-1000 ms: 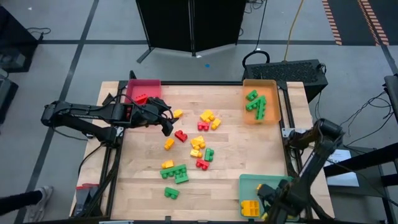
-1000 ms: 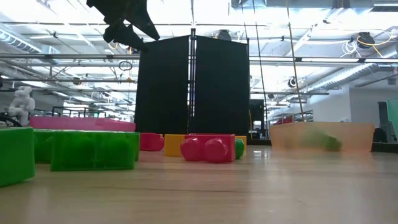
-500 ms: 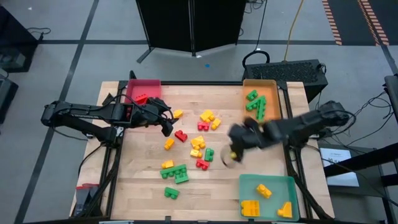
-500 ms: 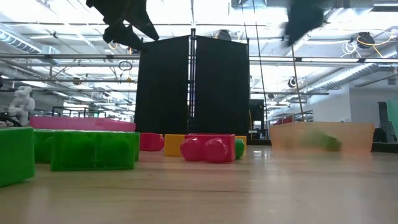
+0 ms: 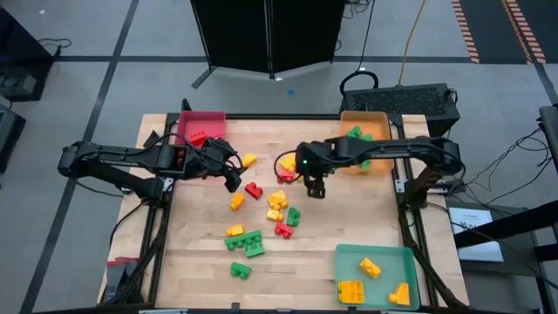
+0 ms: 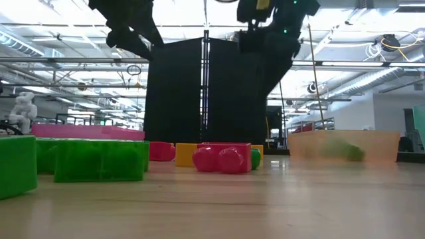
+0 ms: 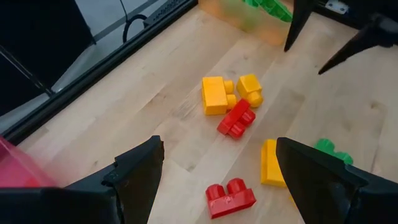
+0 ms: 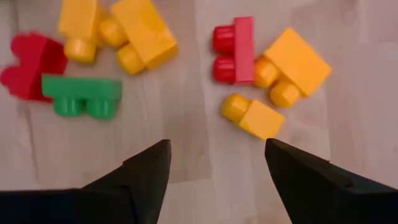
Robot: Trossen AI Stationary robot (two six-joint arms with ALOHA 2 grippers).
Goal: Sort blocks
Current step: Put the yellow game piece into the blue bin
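The blocks are small glossy plastic bricks with round studs, red, yellow and green, scattered loose over the middle of the pale wood-grain table. They lie at mixed angles: a long green brick towards the near edge lies with its long axis running left to right, while a red two-stud brick sits skewed.

A translucent orange tray at the far right corner holds green bricks, a red tray at the far left corner holds a red one, and a teal tray at the near right corner holds yellow ones.

The right gripper hangs over the table's centre just beside the yellow and red cluster, its dark tapered fingers apart and empty. The left gripper hovers left of centre, jaws apart, nothing between them.
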